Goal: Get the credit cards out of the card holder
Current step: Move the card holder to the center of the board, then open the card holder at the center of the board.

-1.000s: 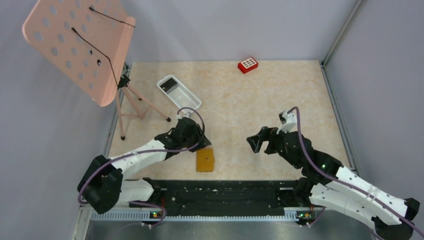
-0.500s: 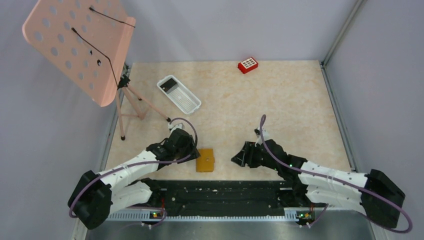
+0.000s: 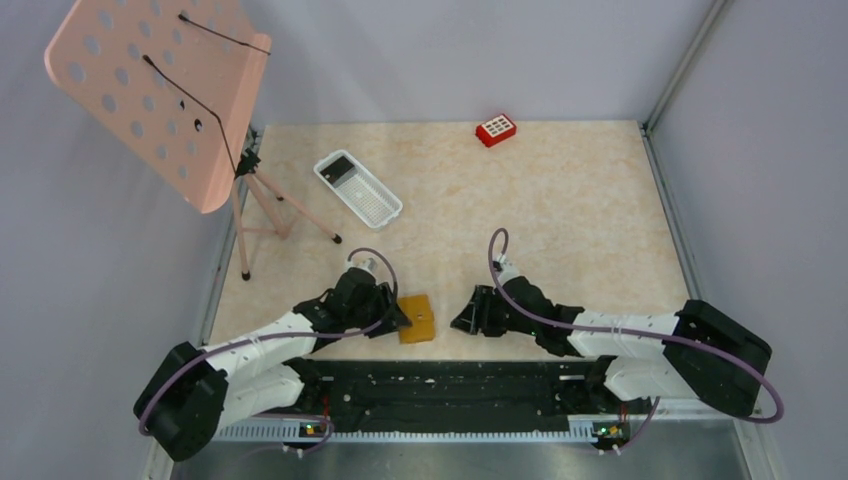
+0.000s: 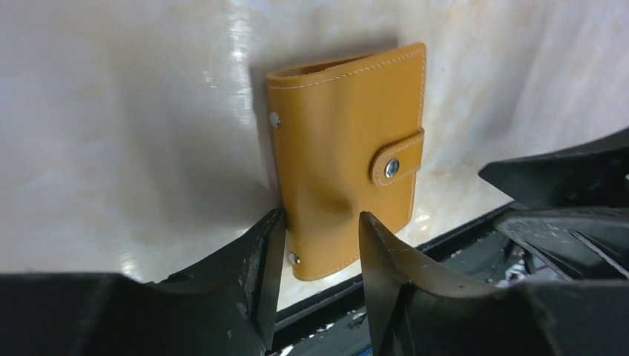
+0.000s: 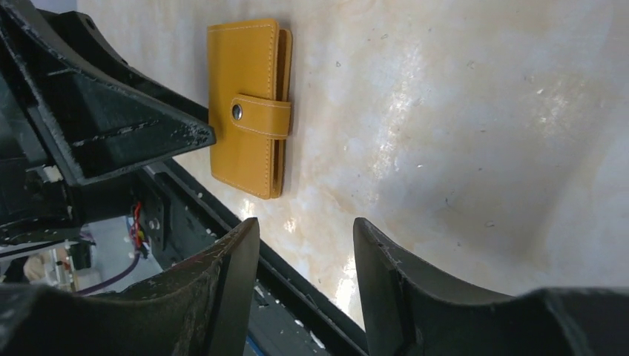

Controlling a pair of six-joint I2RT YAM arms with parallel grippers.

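Tabletop (image 3: 560, 200) beige under card holder (image 3: 416, 318), walls (image 3: 450, 50) grey.

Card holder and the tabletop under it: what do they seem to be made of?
Card holder: looks like smooth tan leather or faux leather, given the pale stitched edges and metal snap on the strap. Tabletop: glossy, marbled beige, likely laminate or stone-look; it shows glare.

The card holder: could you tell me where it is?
In the top external view, the card holder lies closed at the near edge of the table, between the grippers: the left gripper at its left side, the right gripper apart on its right.
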